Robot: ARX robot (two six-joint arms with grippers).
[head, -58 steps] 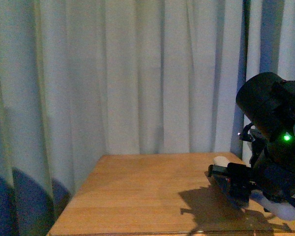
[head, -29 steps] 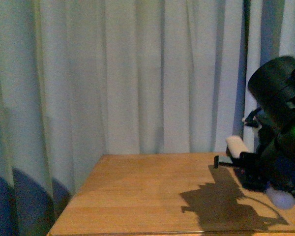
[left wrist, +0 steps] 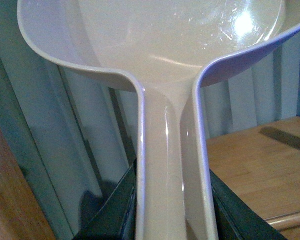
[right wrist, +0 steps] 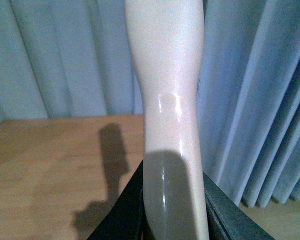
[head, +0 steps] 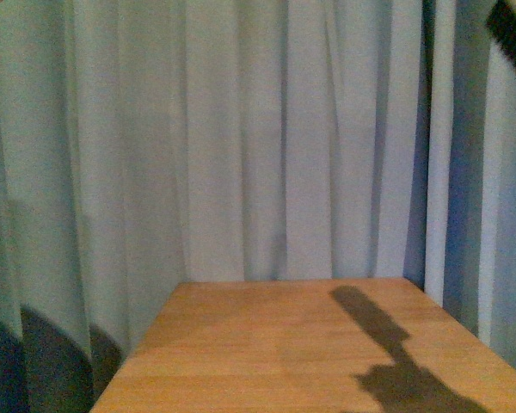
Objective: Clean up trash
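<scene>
My left gripper point(left wrist: 173, 210) is shut on the handle of the pale pinkish dustpan point(left wrist: 175, 55). Its scoop is held up in front of the curtain and looks empty. The brush's smooth cream handle point(right wrist: 167, 80) stands between the dark jaws of my right gripper point(right wrist: 173, 212), which is shut on it. In the front view only a dark strip of bristles point(head: 513, 36) shows, at the upper right corner. No trash shows in any view.
A wooden table point(head: 267, 344) stands against pale curtains point(head: 241, 129) that hang behind and to both sides. An arm-shaped shadow point(head: 387, 344) lies on its right part. The table's left edge point(head: 133, 353) drops off beside the curtain.
The right arm with the brush has lifted up out of the front view, leaving only bristles at the top right corner. Its shadow on the table has become narrower.
</scene>
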